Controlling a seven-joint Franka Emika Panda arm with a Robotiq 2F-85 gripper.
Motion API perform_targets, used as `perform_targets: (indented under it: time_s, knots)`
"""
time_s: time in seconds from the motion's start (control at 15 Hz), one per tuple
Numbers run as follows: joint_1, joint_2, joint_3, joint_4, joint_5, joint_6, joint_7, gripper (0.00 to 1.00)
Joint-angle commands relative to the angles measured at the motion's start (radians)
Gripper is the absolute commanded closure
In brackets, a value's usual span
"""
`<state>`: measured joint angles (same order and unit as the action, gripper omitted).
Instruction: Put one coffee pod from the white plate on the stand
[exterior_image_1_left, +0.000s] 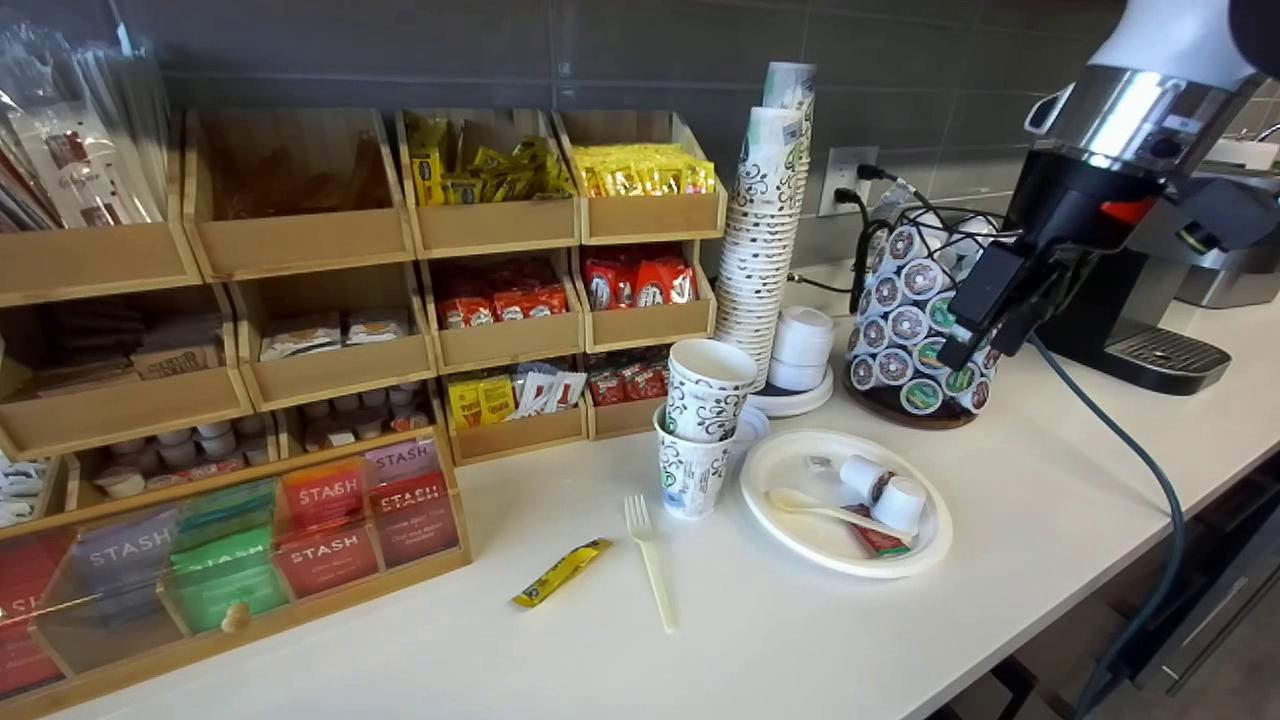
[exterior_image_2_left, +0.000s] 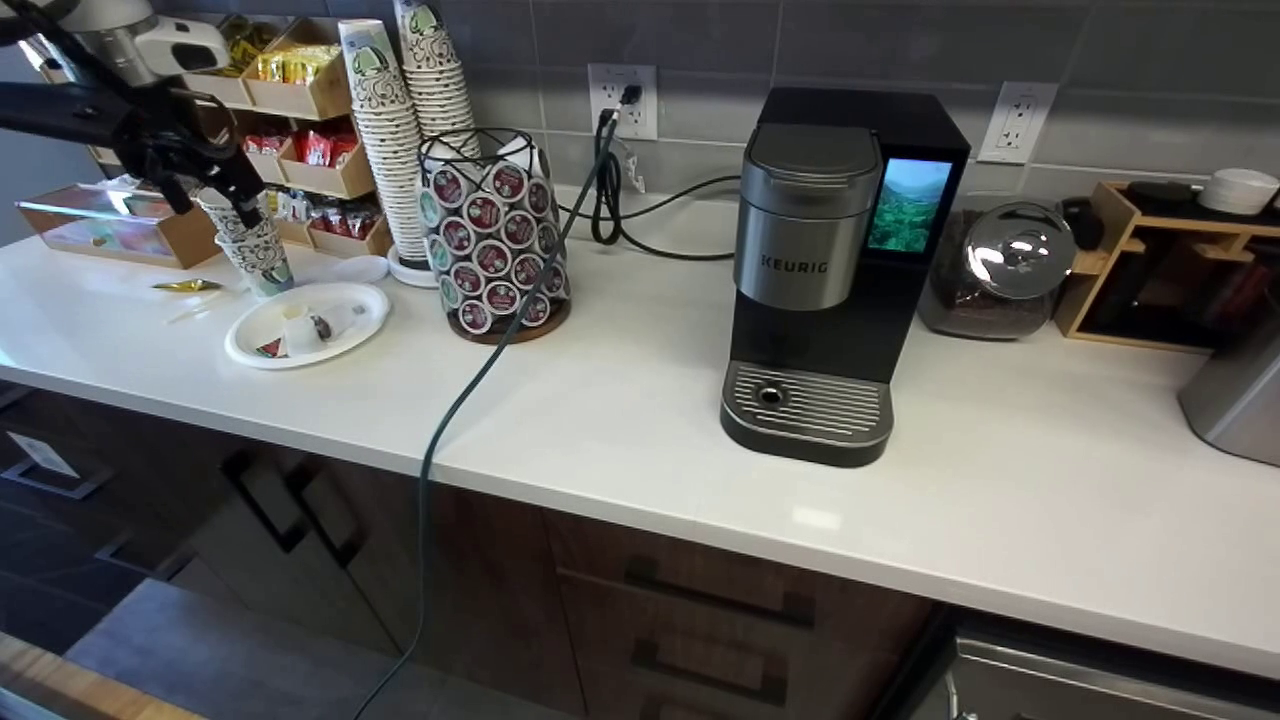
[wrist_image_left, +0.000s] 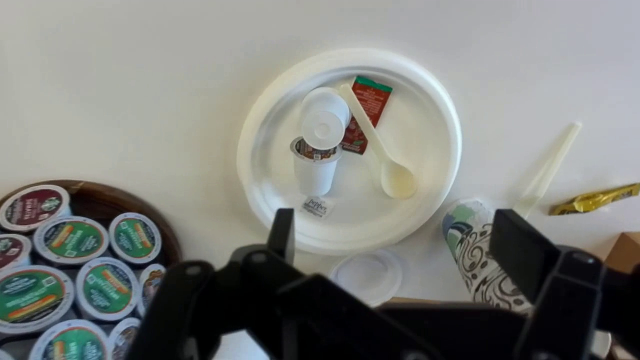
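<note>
The white plate (exterior_image_1_left: 795, 535) lies on the counter in both exterior views (exterior_image_2_left: 362, 308). Two white coffee pods touch on it: one (wrist_image_left: 324, 107) shows its bottom, the other (wrist_image_left: 315, 175) lies on its side. They also show in an exterior view (exterior_image_1_left: 902, 505). The stand (exterior_image_1_left: 905, 325), covered in rows of round pod lids, stands beside the plate in both exterior views (exterior_image_2_left: 497, 240); part of it shows lower left in the wrist view (wrist_image_left: 72, 240). My gripper (wrist_image_left: 399, 235) is wide open and empty, above the counter. In an exterior view the gripper (exterior_image_1_left: 985, 340) overlaps the stand.
A plastic spoon (wrist_image_left: 375, 135), a red packet (wrist_image_left: 372, 102) and a pepper packet (wrist_image_left: 317, 206) share the plate. Patterned paper cups (exterior_image_1_left: 695, 440) stand close to the plate. A fork (exterior_image_1_left: 650, 560) and yellow packet (exterior_image_1_left: 560, 573) lie nearby. A cable (exterior_image_2_left: 450, 410) crosses before the stand.
</note>
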<state>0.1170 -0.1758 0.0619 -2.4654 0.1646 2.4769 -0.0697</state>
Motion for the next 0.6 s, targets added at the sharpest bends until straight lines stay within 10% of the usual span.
perform_targets:
  time_s: [0.0, 0.53]
  knots:
    - [0.004, 0.175, 0.028, 0.094, -0.070, 0.008, -0.015, 0.00]
    - [-0.009, 0.484, 0.007, 0.274, -0.199, 0.041, 0.109, 0.00]
